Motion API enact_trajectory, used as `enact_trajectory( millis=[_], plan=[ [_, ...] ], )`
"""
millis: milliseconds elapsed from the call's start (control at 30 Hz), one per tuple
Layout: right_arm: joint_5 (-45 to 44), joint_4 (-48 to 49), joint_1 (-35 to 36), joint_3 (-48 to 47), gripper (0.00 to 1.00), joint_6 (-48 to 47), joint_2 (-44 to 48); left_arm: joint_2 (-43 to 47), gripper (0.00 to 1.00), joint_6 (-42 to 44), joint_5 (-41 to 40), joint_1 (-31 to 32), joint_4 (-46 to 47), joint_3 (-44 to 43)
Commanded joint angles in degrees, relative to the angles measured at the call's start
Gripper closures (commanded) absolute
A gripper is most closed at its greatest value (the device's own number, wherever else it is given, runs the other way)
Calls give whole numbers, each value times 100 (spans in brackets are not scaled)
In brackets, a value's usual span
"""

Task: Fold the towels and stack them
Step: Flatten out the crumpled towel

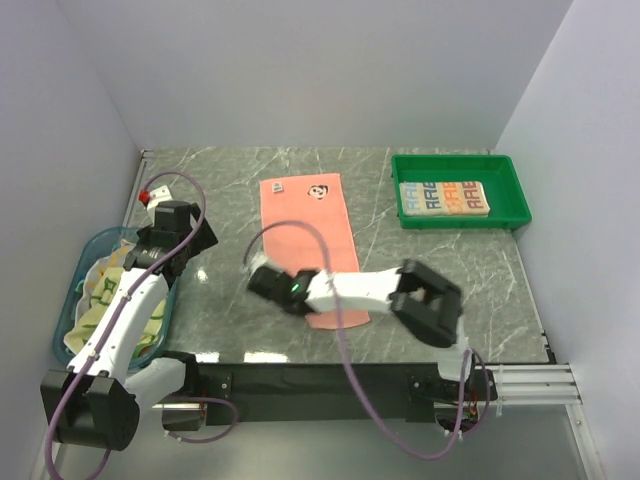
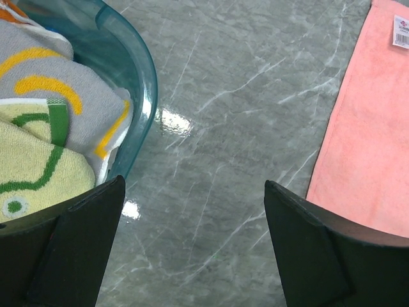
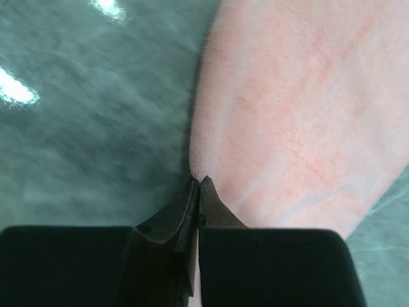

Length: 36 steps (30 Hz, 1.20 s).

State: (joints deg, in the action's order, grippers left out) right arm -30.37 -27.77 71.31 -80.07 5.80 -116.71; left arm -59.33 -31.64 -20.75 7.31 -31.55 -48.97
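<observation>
A salmon-pink towel (image 1: 310, 230) with a panda emblem lies flat in the middle of the table. My right gripper (image 1: 264, 282) is at its near left edge. In the right wrist view its tips (image 3: 199, 179) are shut on the edge of the pink towel (image 3: 300, 96). My left gripper (image 1: 185, 240) is open and empty. It hovers (image 2: 194, 185) over bare table between the blue basket (image 2: 137, 83) and the pink towel (image 2: 364, 147). Yellow-green and grey towels (image 2: 38, 160) lie bunched in the basket. A folded cream lettered towel (image 1: 443, 199) lies in the green tray (image 1: 460, 222).
The blue basket (image 1: 90, 255) stands at the left edge beside the left arm. A small red and white piece is part of my left gripper's camera mount and cable plug. White walls close in the table on three sides.
</observation>
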Motion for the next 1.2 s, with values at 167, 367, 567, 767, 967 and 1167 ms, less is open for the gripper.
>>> enact_trajectory(
  millis=[167,367,567,767,967,1167],
  plan=[
    [3106,1598,-2383,1485,94,975,1818,71,5,132,124,-28,211,37],
    [3547,1871,-3105,1934,77,1186,1853,36,5,140,133,-28,193,45],
    [2520,1618,-2922,2057,61,923,2520,-8,5,149,177,-37,193,37],
    [1046,994,-2123,1680,46,404,2654,-26,5,158,194,-37,202,19],
    [32,264,-1252,889,37,729,1565,-35,6,149,159,-37,202,37],
    [-759,-263,-803,168,37,940,589,-26,6,149,186,-37,193,28]
  ],
)
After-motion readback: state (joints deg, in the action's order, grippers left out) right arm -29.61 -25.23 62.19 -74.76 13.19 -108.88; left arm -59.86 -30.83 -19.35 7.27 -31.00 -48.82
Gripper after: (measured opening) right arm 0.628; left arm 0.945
